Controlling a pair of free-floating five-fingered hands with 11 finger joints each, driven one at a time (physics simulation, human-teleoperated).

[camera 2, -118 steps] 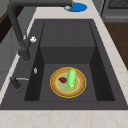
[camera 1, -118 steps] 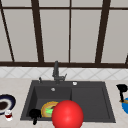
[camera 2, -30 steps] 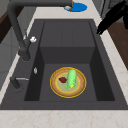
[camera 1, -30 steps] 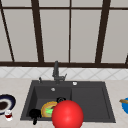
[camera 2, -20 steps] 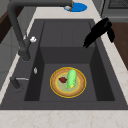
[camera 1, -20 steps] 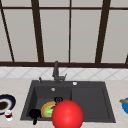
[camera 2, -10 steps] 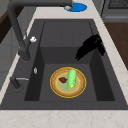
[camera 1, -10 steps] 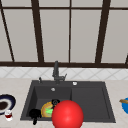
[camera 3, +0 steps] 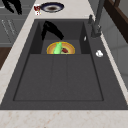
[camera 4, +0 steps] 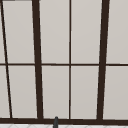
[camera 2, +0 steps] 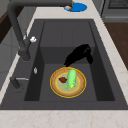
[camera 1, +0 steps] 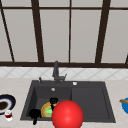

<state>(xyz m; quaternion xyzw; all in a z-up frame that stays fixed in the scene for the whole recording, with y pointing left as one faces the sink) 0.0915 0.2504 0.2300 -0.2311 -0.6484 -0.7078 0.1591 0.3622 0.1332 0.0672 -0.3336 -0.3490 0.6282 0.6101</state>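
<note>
No text, label, brand or number can be read anywhere.

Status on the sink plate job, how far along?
Nothing lifted yet: the plate lies flat in the sink, green vegetable on it. In hand: right robot hand, open, reaches toward the plate's rim, holding nothing. Left: any contact or grip on the plate. Left robot hand idles by the sink's front-left corner.

Probably a home kitchen: dark sink (camera 1: 90, 100), faucet (camera 1: 56, 71), tiled backsplash (camera 1: 100, 74)
</note>
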